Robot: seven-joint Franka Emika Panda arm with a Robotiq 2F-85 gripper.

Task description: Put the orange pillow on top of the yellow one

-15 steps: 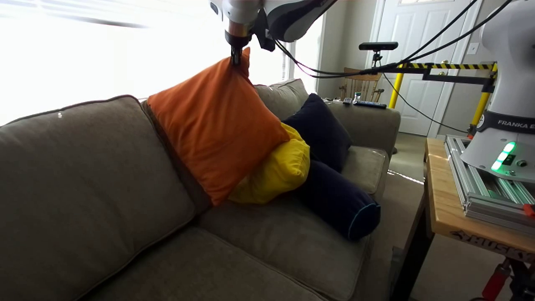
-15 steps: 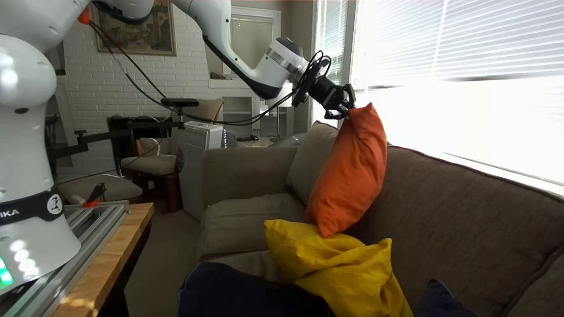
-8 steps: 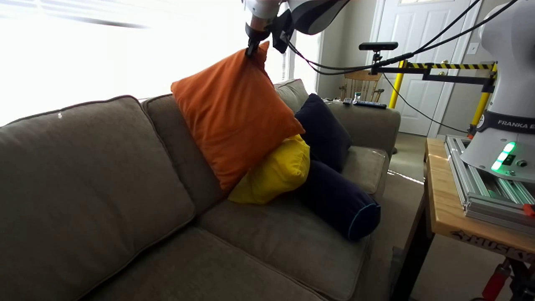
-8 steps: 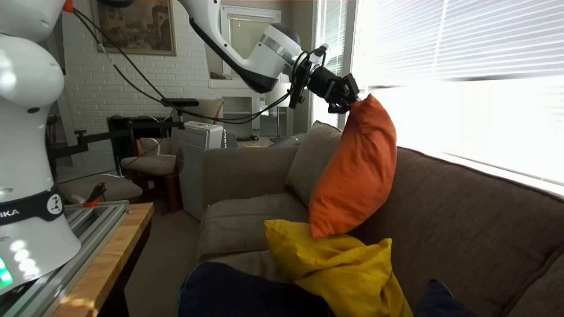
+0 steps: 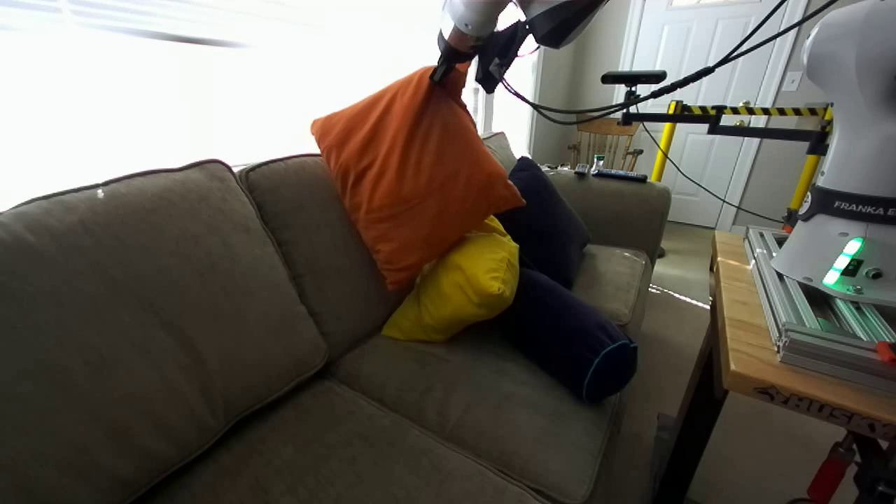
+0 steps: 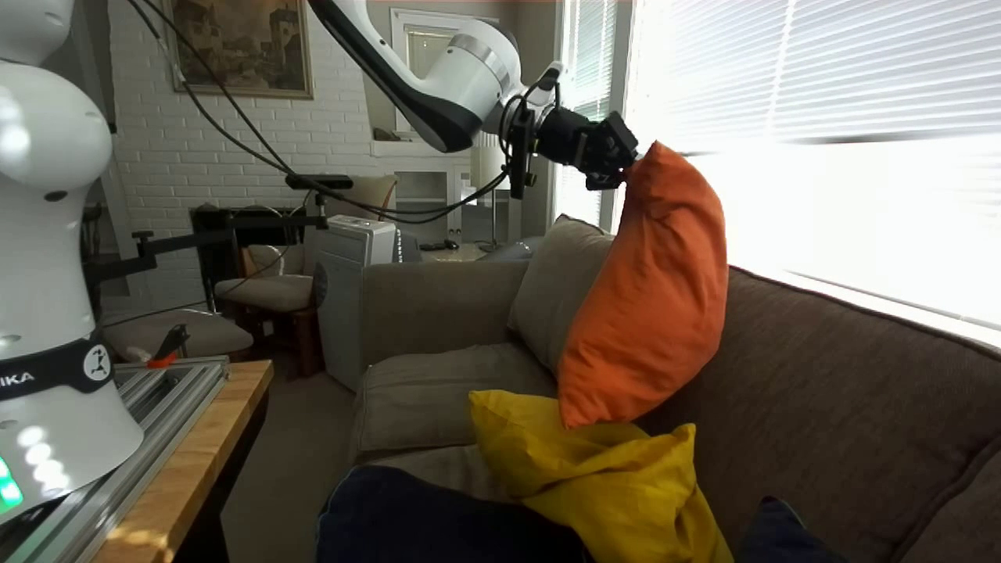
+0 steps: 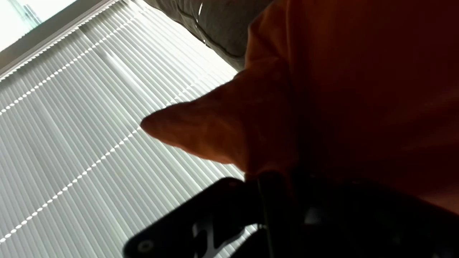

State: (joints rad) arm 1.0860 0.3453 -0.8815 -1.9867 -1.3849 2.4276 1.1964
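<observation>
1. Clearly, the pick-up part of the job looks done: I have the gripper (image 5: 439, 74) on the orange pillow (image 5: 420, 175) close to its top corner, just past the pillow's twelve o'clock in an exterior view.
2. My jaws are closed down on a pinch of gathered fabric, with no gap beyond the cloth that I can make out. In the wrist view the corner's tip pokes out free at about ten o'clock from the fingers (image 7: 222, 197).
3. The pillow hangs tilted above the couch (image 5: 294, 448), and I judge it lifted off the seat. It sits at eleven o'clock from the yellow pillow (image 5: 465, 283), which lies on the seat.
4. From an exterior view, the orange pillow's lower corner (image 6: 575, 410) overlaps the yellow one's far edge. Whether they touch, I can't tell.
5. Left to do, as I read it: bring the bulk over the yellow one, lower, let go and back off. I'd call it somewhat past halfway, since placing hasn't happened.
6. The navy bolster (image 5: 567, 336), at four o'clock from the yellow pillow, and the navy cushion (image 5: 544, 220), between one and two, aren't part of this. I'd keep off both.
</observation>
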